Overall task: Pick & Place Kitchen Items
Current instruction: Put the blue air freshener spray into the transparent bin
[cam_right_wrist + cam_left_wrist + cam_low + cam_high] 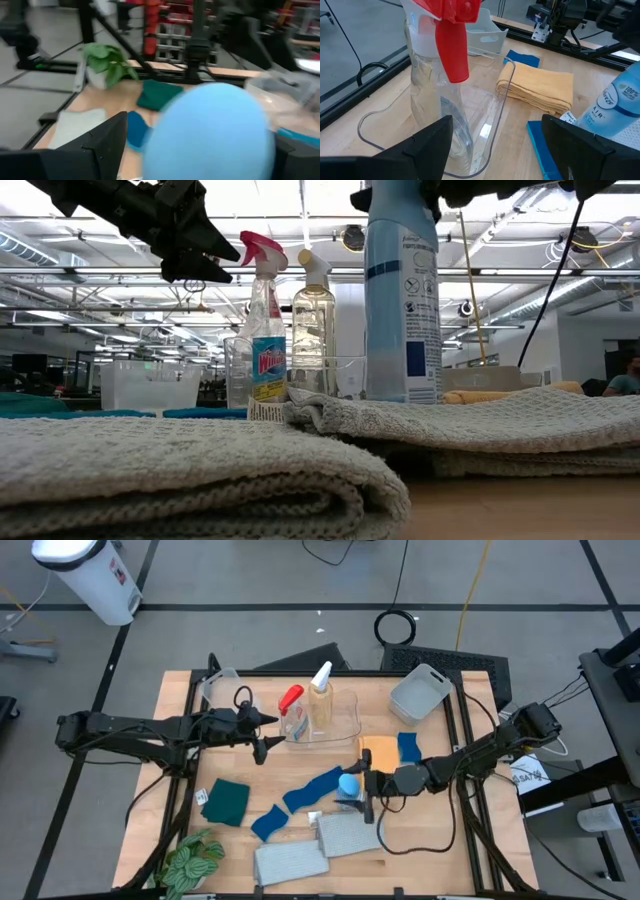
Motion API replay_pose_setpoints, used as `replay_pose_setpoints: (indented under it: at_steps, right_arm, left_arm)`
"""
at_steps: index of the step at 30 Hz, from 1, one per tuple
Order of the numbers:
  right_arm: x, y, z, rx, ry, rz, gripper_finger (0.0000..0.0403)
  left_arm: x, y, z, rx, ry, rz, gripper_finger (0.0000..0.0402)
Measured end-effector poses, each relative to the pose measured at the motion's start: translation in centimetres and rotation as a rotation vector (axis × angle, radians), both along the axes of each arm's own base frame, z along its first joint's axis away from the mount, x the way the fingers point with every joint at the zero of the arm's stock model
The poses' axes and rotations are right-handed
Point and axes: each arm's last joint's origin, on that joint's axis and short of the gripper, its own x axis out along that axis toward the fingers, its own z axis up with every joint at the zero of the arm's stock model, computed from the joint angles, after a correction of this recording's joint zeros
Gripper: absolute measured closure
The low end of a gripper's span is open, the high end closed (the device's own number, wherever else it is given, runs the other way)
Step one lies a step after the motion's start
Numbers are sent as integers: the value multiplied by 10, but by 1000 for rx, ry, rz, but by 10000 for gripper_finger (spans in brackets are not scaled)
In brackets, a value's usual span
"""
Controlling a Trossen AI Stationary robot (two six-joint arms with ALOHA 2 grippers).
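Nearest to the low camera, two grey folded towels (322, 845) lie at the bench's (170, 770) front edge, side by side and overlapping a little, with the green leafy plant (190, 862) off to one side at the corner.

Just behind them the right gripper (362, 792) has its fingers spread wide on either side of the blue-capped bottle (348, 786); the round cap fills its wrist view, sitting between the two fingers, which stand clear of it rather than clenched. The bottle stands upright beside the towels. A blue cloth (300, 800) stretches away from this gripper toward the plant side, and a teal cloth (227, 801) lies further on the same way. Behind the right gripper, touching each other, are the orange folded cloth and another blue cloth (408, 747).

Further back, the left gripper (262, 733) hovers with its fingers released and empty, just beside the red-trigger bottle (437, 80). That bottle stands upright inside a clear plastic tub (335, 720), directly ahead of the fingers, with the white-trigger bottle (320, 692) next to it in the same tub.

Beyond the left gripper, at the bench's rear corner, sits a second clear tub (220, 688). A grey tub (420, 692) rests at the rear on the right arm's side.
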Motion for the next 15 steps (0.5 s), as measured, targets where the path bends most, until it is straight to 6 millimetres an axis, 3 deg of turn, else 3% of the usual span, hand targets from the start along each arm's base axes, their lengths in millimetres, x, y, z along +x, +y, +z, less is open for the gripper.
replay_pose_setpoints:
  at_steps: [15]
  right_arm:
    - [-1, 1, -4, -214, 29, 60, 110]
  left_arm:
    - [0, 0, 0, 0, 0, 0, 94]
